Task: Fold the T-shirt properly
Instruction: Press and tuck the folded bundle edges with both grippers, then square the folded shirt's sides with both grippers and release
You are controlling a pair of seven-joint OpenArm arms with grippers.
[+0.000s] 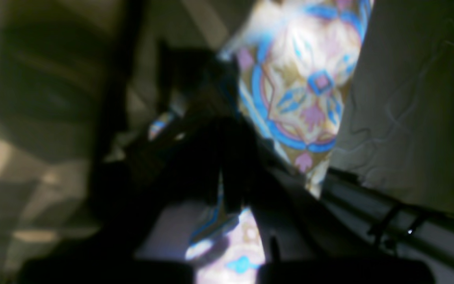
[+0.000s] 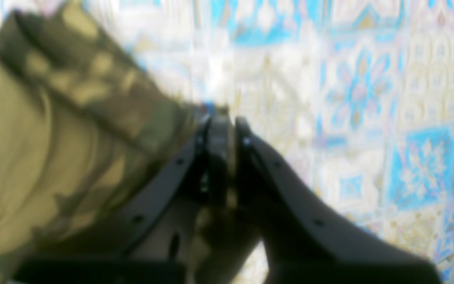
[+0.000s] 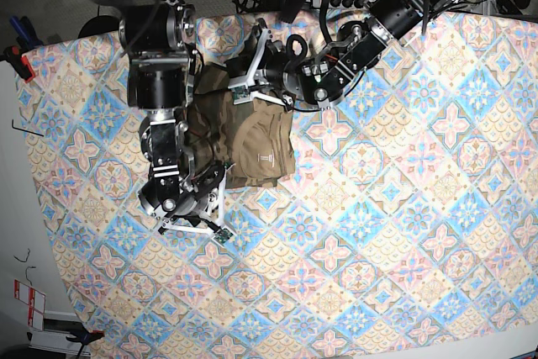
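T-shirt (image 3: 252,136) bunched in a camouflage heap on the tablecloth (image 3: 403,208), near the far edge of the desk, left of centre in base view. Pale inner side up on the near lobe, small label showing there.

Right pincer (image 2: 224,118) at the heap's near-left edge, jaws nearly together, pinched on a thin fold of T-shirt (image 2: 53,138) cloth; bulk of the cloth lying left of the pincer in the right wrist view, bare tablecloth (image 2: 369,118) to the right of it. View blurred.

Left pincer (image 3: 252,73) at the heap's far edge, over the cloth, jaws fully closed. Left wrist view dark and out of focus: camouflage cloth (image 1: 22,157) left of the pincer, patterned tablecloth (image 1: 302,90) beyond it. Cannot tell whether any cloth is caught between those jaws.
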